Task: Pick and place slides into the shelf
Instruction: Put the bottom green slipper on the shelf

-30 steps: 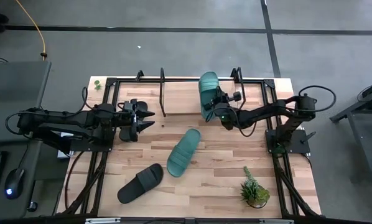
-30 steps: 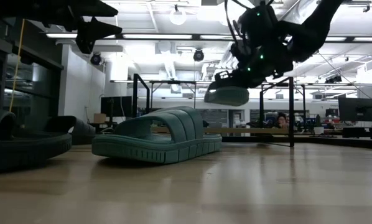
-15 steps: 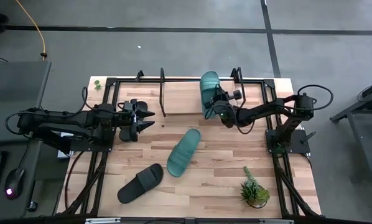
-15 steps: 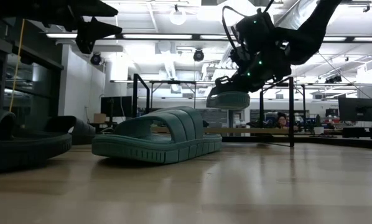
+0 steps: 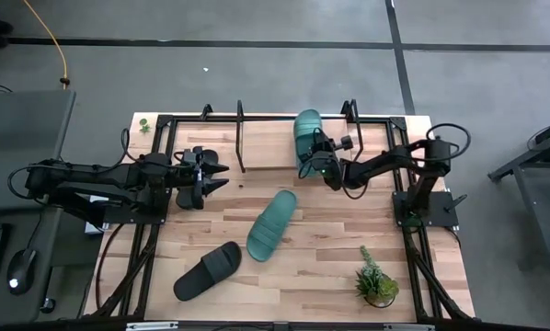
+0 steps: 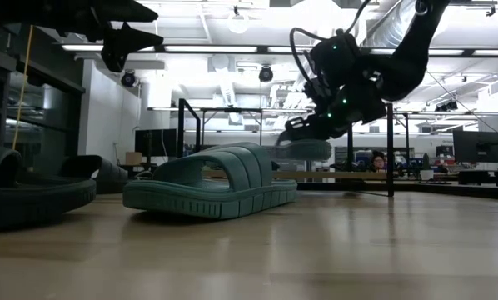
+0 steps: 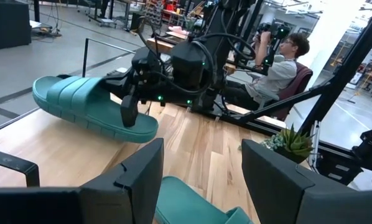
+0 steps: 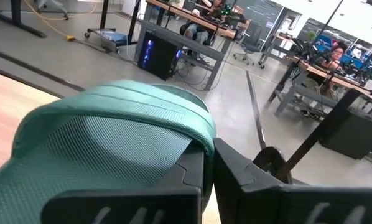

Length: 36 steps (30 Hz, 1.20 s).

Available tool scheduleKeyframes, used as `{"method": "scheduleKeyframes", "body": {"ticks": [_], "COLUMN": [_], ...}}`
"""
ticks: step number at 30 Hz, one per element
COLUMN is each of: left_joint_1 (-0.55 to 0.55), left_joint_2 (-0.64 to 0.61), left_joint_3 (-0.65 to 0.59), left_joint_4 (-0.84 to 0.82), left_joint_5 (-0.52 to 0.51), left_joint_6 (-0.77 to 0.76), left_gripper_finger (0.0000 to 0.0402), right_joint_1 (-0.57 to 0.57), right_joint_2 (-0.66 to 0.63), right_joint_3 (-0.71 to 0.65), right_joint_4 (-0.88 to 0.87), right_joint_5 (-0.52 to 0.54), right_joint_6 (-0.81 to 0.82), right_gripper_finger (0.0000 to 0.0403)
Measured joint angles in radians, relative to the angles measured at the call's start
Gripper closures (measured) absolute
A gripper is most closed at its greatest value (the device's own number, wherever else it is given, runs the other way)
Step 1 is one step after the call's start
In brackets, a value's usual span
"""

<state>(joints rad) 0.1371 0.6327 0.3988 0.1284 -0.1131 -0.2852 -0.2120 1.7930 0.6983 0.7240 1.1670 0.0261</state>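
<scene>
The right gripper (image 5: 319, 158), clamped on a teal slide (image 5: 306, 138), has sunk lower over the shelf (image 5: 266, 156) at upper centre, presumably lining it up to set down. The left gripper (image 5: 215, 177) waits, fingers apart. I count two teal slides, another mid-surface (image 5: 271, 223), and two black (image 5: 208, 270), one by the left arm (image 5: 194, 154).

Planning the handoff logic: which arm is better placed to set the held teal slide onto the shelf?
The right. Its gripper is already shut on the teal slide, holding it above the shelf at the table's far edge. The left gripper is open and holds nothing, at the shelf's left end.
</scene>
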Motion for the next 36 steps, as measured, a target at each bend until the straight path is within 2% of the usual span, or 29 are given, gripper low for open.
{"method": "scheduleKeyframes", "body": {"ticks": [26,30,36], "left_joint_1": [0.000,0.000,0.000], "left_joint_2": [0.000,0.000,0.000], "left_joint_3": [0.000,0.000,0.000], "left_joint_4": [0.000,0.000,0.000], "left_joint_5": [0.000,0.000,0.000], "left_joint_6": [0.000,0.000,0.000], "left_gripper_finger": [0.0204,0.0204,0.0204], "right_joint_1": [-0.037,-0.062,-0.086], "right_joint_2": [0.021,0.021,0.021], "right_joint_3": [0.000,0.000,0.000], "right_joint_4": [0.002,-0.003,-0.054], "right_joint_5": [-0.081,-0.152,-0.150], "right_joint_6": [0.003,0.039,0.108], "right_gripper_finger": [0.0402,0.0389,0.0358]}}
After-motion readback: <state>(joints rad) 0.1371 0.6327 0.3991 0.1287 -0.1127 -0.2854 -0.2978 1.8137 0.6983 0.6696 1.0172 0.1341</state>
